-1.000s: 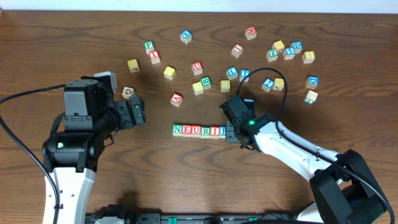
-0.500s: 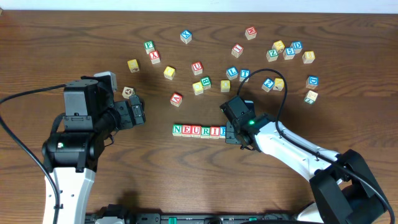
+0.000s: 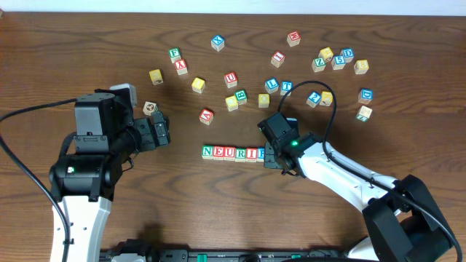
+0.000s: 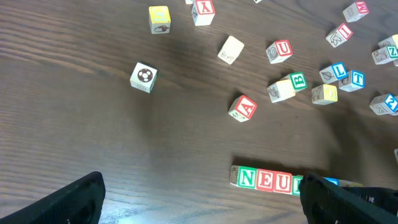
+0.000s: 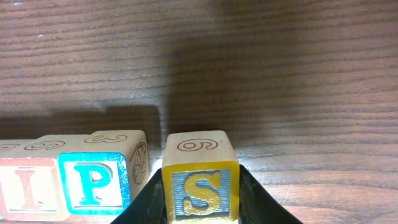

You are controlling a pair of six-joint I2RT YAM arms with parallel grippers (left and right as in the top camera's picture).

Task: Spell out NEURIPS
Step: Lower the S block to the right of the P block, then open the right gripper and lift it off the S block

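The right pincer (image 5: 201,177) is clamped on the S cube (image 5: 199,194). One black finger presses on each side of it. The cube sits flat on the brown worktop (image 5: 280,74), and its yellow S faces the pincer's camera.

The P cube (image 5: 93,183), with a blue letter, stands just beside this pincer, on the left in its own camera. There is a thin gap between it and the S cube. The I cube (image 5: 28,190), with a red letter, comes next and touches the P cube.

From above, the row (image 3: 233,153) runs in a straight line away from the right pincer. It reads N, E, U, R, I, P. The pincer itself covers the S at the near end.

The left pincer (image 3: 164,130) has its fingers spread wide apart. It hangs well apart from the row. The ball cube (image 4: 143,76) and the red A cube (image 4: 242,107) lie out in front of it. Many loose cubes (image 3: 320,62) are scattered farther out, beyond both pincers.
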